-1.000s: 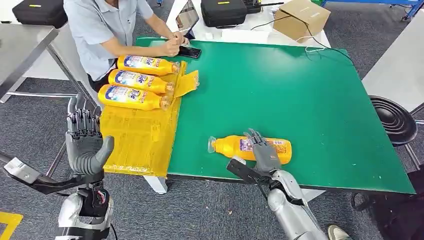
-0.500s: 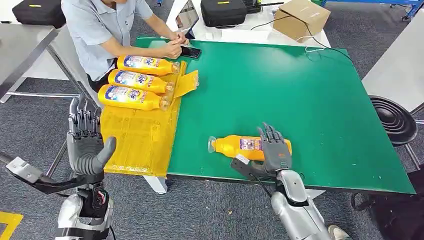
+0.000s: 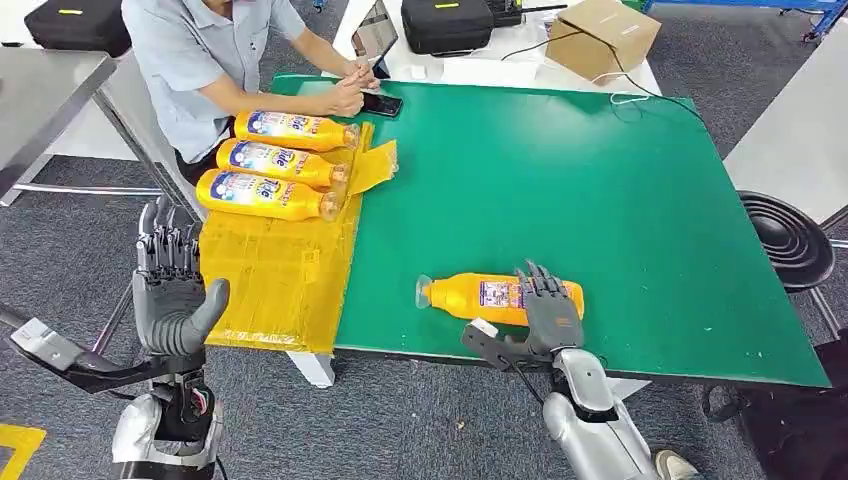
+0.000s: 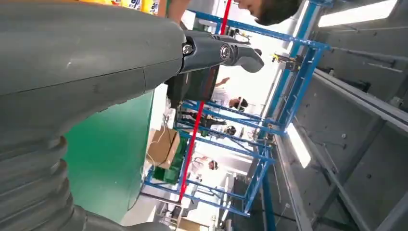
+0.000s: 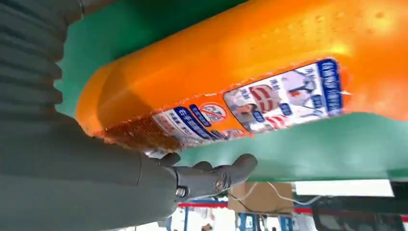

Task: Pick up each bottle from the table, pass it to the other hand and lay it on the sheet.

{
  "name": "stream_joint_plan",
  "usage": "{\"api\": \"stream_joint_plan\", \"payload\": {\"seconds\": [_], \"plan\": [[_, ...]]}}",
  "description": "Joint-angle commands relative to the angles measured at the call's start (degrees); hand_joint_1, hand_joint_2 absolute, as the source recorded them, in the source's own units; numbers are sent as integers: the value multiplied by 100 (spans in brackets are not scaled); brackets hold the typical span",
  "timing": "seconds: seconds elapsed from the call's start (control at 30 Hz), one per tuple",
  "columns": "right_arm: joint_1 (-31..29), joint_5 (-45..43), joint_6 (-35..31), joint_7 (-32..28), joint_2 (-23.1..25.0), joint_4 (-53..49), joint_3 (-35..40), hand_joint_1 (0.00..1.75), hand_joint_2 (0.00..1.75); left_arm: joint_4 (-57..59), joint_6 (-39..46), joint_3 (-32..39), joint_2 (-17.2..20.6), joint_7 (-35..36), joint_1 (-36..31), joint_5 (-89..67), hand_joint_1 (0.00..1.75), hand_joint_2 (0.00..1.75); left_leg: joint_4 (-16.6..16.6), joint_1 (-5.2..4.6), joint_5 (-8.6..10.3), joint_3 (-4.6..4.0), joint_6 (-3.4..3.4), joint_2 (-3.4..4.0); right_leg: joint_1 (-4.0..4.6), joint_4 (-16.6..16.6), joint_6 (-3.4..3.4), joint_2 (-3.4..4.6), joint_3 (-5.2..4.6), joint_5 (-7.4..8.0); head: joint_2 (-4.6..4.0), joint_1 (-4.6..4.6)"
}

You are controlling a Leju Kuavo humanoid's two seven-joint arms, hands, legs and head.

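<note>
Orange bottle (image 5: pixel 231 62) label legible beside right robot hand (image 5: pixel 72 163), wrist view.

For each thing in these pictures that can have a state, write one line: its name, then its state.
Lone bottle: lying on its side on the green table, label up.
Three bottles: lying side by side on the yellow sheet.
Right hand: fingers spread over the lone bottle's base end, grip not closed.
Left hand: raised, open, holding nothing.
</note>
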Motion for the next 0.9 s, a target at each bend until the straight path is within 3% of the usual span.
{"api": "stream_joint_plan", "payload": {"seconds": [0.03,0.1,0.13,0.17,0.2,0.4,0.9], "plan": [[-393,-774,-340,-704,-2,1214,-611,0,175,404,-46,-44,71,56,-309,99,0,175,-6,4,-1,20,-6,-7,6,-8,-12,-14,25,-4,0,0],[-404,-784,-346,-730,-6,1242,-625,0,175,410,-36,-56,73,51,-318,105,0,175,-8,3,2,22,-5,-11,5,-11,-11,-18,26,-2,0,0],[-391,-820,-410,-748,13,1223,-673,122,175,408,-35,-64,75,49,-314,109,0,175,-5,1,2,16,-4,-9,3,-6,-9,-15,19,-2,0,0],[-391,-820,-410,-748,13,1223,-673,168,175,408,-35,-64,75,49,-314,109,0,175,-5,4,0,21,-6,-5,6,-8,-13,-12,24,-3,0,0],[-438,-872,-697,-832,-46,1412,-754,175,175,466,-44,-146,97,53,-344,142,0,175,-5,2,0,17,-4,-4,3,-6,-9,-9,19,-2,0,0],[-677,-774,-1527,-1304,-27,2132,-1125,175,175,574,24,-360,222,10,-445,201,0,175,-4,0,1,13,-3,-8,1,-5,-6,-11,17,-2,0,0],[-895,-496,-1400,-1007,-30,2893,-1148,175,175,679,2,-462,243,60,-588,242,0,175,-8,6,5,40,-5,-11,8,-15,-12,-20,42,1,0,2]]}}
